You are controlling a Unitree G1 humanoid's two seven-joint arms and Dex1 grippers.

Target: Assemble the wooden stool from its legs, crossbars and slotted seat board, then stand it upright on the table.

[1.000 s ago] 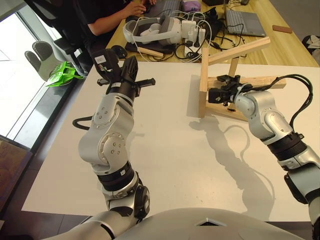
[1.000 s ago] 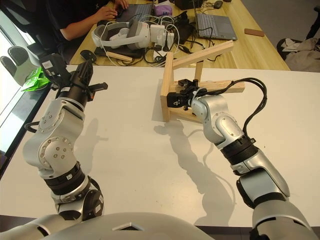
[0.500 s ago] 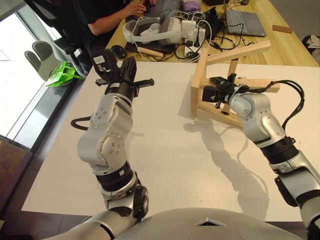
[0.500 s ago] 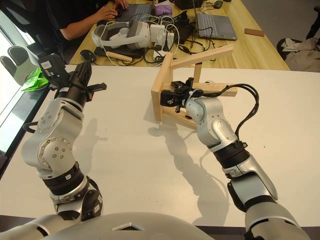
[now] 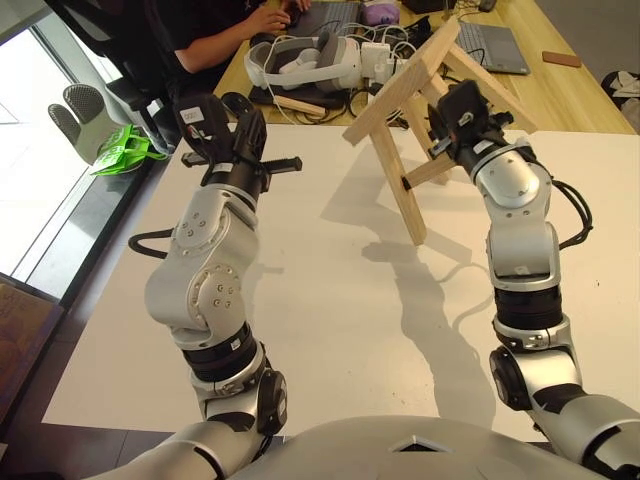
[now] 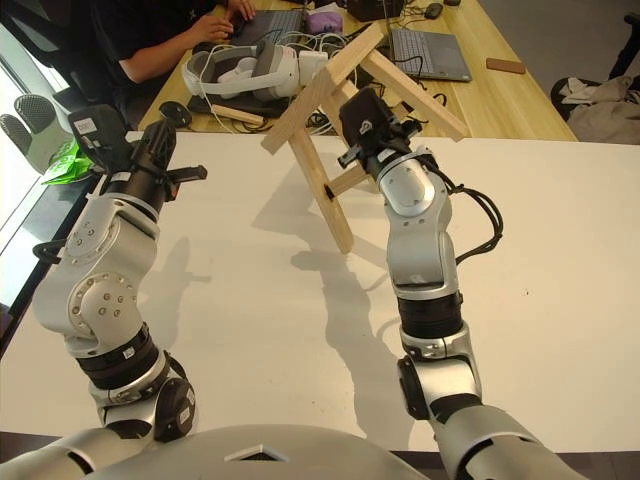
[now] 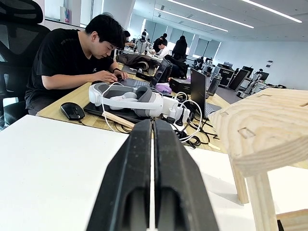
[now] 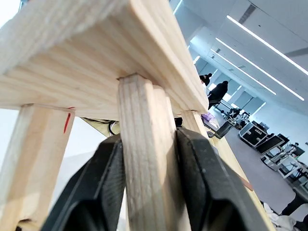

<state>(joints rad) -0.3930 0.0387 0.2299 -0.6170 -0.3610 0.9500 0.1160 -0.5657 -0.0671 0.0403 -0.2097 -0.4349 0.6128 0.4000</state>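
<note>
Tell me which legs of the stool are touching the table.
The front leg, slanting down toward the robot; its foot rests on the white table. The back leg beside it also touches the table; the other visible legs are raised.

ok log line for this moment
stool: assembled, tilted, not yet upright | right gripper: shut on stool | left gripper: shut, empty, apart from stool

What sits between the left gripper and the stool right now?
Nothing. In the left eye view, the stretch of white table between the left gripper and the stool is bare.
</note>
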